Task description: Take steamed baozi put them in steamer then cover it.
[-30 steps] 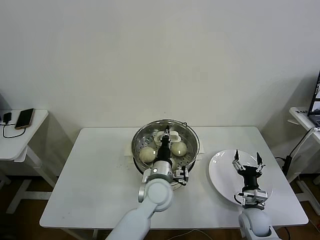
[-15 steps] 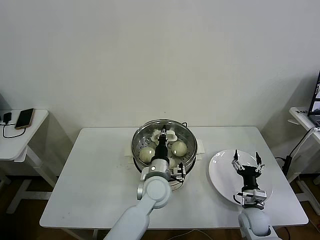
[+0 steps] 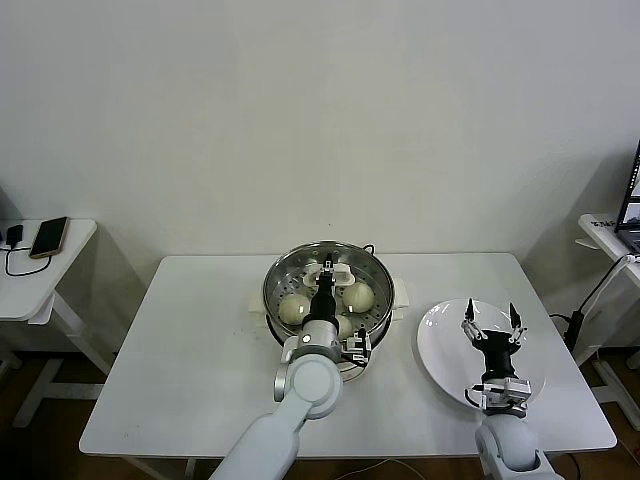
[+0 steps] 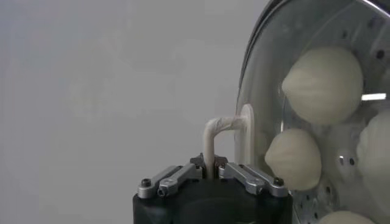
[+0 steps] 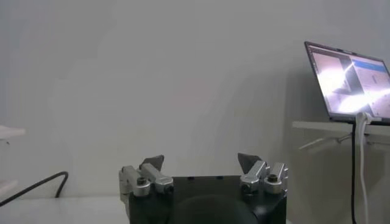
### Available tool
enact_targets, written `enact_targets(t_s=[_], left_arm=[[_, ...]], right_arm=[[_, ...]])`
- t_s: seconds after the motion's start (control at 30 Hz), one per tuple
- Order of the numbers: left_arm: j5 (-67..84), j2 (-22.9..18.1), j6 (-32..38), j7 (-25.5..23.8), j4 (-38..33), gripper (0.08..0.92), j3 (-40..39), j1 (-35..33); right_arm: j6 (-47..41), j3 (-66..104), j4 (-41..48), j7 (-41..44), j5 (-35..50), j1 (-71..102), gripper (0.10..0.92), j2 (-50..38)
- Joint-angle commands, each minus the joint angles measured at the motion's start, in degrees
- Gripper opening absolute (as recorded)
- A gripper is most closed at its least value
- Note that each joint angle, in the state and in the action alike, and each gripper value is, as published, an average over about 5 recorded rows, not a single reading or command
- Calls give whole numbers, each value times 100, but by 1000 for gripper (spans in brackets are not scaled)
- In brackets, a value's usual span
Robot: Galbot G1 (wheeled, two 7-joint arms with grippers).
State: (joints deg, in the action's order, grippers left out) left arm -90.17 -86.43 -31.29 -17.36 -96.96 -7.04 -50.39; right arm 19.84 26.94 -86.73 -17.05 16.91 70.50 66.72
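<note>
Reaching toward twelve o'clock, the left end effector (image 3: 329,272) clamps the round clear glass cover's white oblong handle (image 4: 223,137) over the shiny stainless-steel steamer (image 3: 282,272); the right end effector (image 3: 490,322), fingers apart, hovers upright over the flat white plate (image 3: 440,345).

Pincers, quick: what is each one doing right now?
Left pincer: shut on the cover's white handle, over the steamer.
Right pincer: open, empty, above the plate.

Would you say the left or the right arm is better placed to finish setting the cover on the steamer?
Left. The left gripper is shut on the cover by its handle, over the steamer holding the baozi. The right gripper hangs open over the plate.
</note>
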Motion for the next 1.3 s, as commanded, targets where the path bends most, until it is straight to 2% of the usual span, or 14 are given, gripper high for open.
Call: enact_targets(t_s=[0.03,0.3,0.4,0.77,1.1,1.2,1.3], left_arm=[[3,-18,54,5,47,190,30,-33],[0,-24,97,10,-6,191,96,-90],[2,-15,103,16,-94,232,118,-132],[223,220,42,-102,-1207,545,67,-677],[1142,902,-101,-245,-2679,770,109,-1360],[2271,1045,-98,171,-3025,814,461,-1428],[4090,1116,144,1282,-3180,822,1047,-1377]], right_arm=[[-1,-50,12,-5,-16,-23,823,-20],[0,-38,18,-6,-12,-41,823,-24],[2,-31,16,-4,-12,-34,823,-25],[-1,-56,12,-7,-33,-47,823,3],[-5,-95,-1,4,-89,-24,823,22],[-18,-76,-52,71,-78,19,823,13],[-129,-59,-164,155,109,96,823,-22]])
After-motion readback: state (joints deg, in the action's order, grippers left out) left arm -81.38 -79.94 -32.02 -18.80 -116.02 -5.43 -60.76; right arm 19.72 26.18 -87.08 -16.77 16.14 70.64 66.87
